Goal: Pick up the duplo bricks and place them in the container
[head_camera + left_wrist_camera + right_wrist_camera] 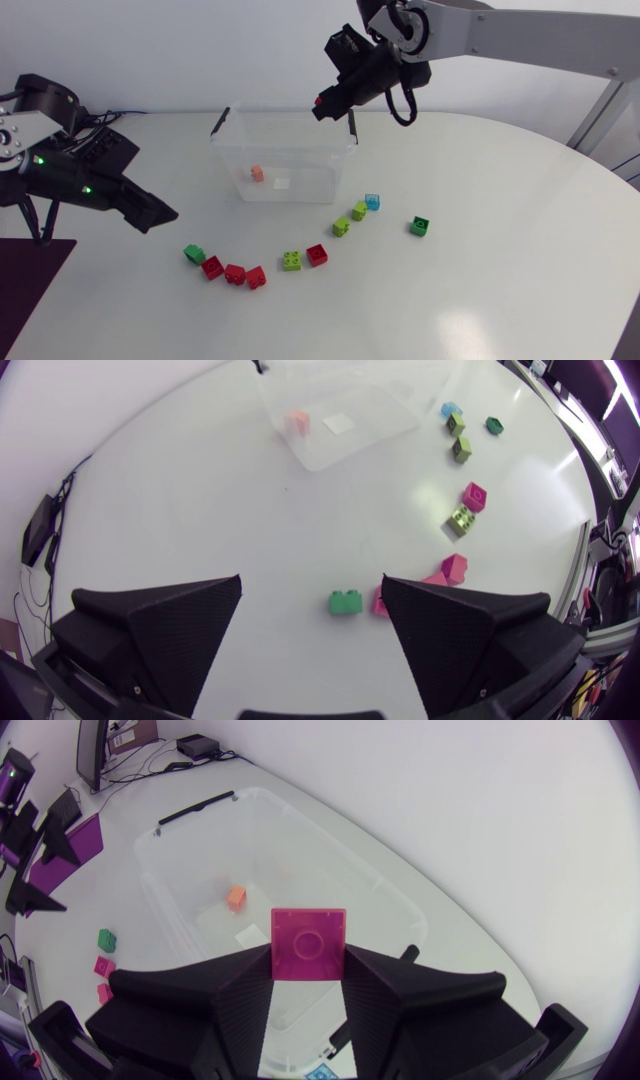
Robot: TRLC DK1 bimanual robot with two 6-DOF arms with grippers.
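Pink brick (309,943) clamped in right gripper (308,960) above container (290,130), grip plain only in right wrist view; orange brick (257,173) inside. Left gripper (312,582) spread apart over bench (180,510), green brick (346,601) just ahead.

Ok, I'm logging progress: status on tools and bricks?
Right tool shut on pink brick, over container. Left tool open, empty. Orange brick in container. Nothing in the way.

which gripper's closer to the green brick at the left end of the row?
Left. The left gripper is open, just short of the green brick. The right gripper is up over the container, shut on a red brick.
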